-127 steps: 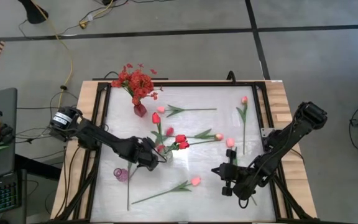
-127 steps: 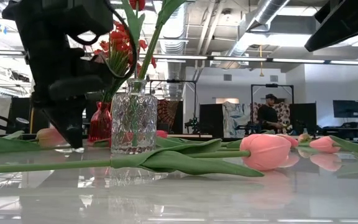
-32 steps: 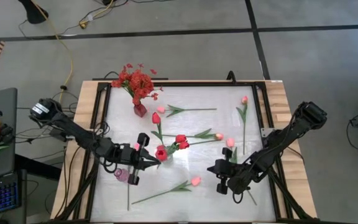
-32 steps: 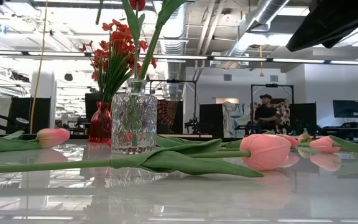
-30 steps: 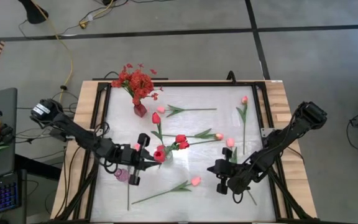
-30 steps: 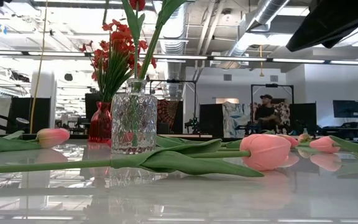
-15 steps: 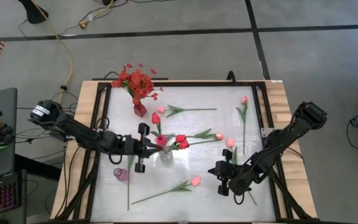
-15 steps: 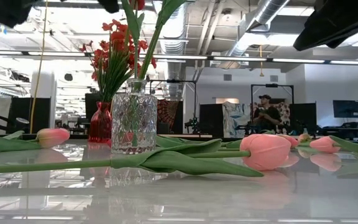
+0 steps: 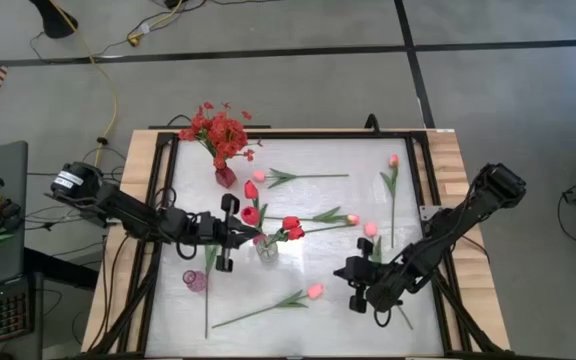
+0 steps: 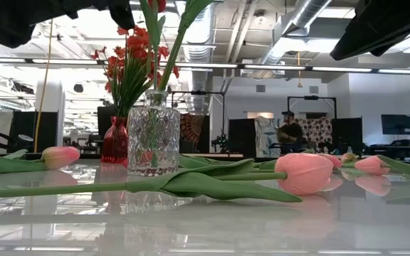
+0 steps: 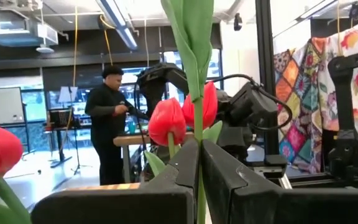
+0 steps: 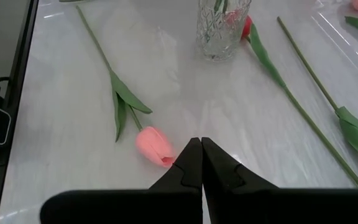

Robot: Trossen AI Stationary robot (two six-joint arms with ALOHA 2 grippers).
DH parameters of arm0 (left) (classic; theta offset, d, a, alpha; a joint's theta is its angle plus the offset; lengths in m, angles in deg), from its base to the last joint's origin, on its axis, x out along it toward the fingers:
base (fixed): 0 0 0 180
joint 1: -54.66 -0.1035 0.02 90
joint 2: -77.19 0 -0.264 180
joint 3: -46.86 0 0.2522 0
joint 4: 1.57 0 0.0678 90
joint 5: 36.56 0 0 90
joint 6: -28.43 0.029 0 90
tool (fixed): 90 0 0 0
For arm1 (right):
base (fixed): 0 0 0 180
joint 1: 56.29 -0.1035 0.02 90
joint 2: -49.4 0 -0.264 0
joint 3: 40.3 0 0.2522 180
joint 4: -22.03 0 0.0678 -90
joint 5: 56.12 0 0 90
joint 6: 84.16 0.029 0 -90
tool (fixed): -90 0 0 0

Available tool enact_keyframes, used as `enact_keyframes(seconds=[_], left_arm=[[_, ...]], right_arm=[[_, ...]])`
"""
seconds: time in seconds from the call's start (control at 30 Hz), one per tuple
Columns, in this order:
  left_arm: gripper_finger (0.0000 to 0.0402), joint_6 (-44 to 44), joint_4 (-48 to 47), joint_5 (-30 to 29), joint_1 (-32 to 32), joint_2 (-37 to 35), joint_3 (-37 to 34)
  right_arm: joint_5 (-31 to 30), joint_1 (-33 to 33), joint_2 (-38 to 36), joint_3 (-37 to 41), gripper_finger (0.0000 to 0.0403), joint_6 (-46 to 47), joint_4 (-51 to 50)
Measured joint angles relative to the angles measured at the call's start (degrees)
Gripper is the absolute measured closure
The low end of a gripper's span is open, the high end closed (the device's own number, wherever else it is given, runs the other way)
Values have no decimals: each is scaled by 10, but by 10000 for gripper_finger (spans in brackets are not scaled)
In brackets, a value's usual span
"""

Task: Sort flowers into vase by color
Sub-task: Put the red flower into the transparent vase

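Note:
My left gripper [image 9: 246, 237] is shut on the green stem of a red tulip [image 9: 251, 213], just left of the clear glass vase [image 9: 267, 249]. That vase [image 10: 153, 134] stands near the table's middle and holds red tulips [image 9: 290, 228]. A red vase [image 9: 225, 177] with a bushy red spray [image 9: 218, 131] stands far left. Pink tulips lie flat on the table, one [image 9: 315, 291] near the front. My right gripper [image 12: 201, 142] hovers shut and empty beside that pink bud [image 12: 154, 144]. My left gripper pinches the tulip's thin stem [image 11: 199, 127] between its two fingers, just below a long leaf [image 11: 192, 31]. The fingers come from the table's left, nearly level, and lie across the stem. The stem stands upright; the fingers hide its lower end.
A small pink vase [image 9: 195, 281] stands front left beside a long stem [image 9: 206, 310] lying on the table. More pink tulips [image 9: 371, 229] [image 9: 393, 160] [image 9: 259, 176] lie to the right and far side. A person [image 10: 287, 133] stands in the room beyond.
My left gripper has lifted the red tulip high above the table. It has come up beside the clear vase, still shut on the stem. The dark left arm has risen mostly out of the top left of the low view.

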Motion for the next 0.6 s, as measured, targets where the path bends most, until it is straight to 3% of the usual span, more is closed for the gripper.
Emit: enact_keyframes(seconds=[0.3, 0.6], left_arm=[[401, -8, 73, 11, -17, 69, 0], [401, -14, 77, 14, -22, 71, 0]], right_arm=[[0, 0, 0, 0, 375, 4, 1], [0, -2, 0, 0, 375, 9, 0]])
